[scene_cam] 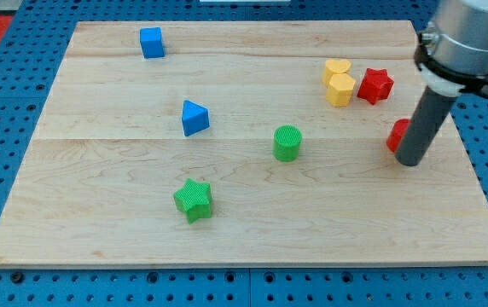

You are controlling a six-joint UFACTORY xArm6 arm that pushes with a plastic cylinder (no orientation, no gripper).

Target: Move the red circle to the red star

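The red circle (397, 134) sits at the view's right, mostly hidden behind my dark rod. My tip (411, 161) rests on the board just below and right of it, touching or nearly touching it. The red star (375, 85) lies above and a little left of the red circle, toward the view's top right. Between the two red blocks there is a gap of bare wood.
A yellow heart (337, 67) and a yellow hexagon (340, 89) sit just left of the red star. A green cylinder (287, 142), green star (194, 199), blue triangle (194, 118) and blue cube (151, 42) lie further left. The board's right edge (474, 162) is near my tip.
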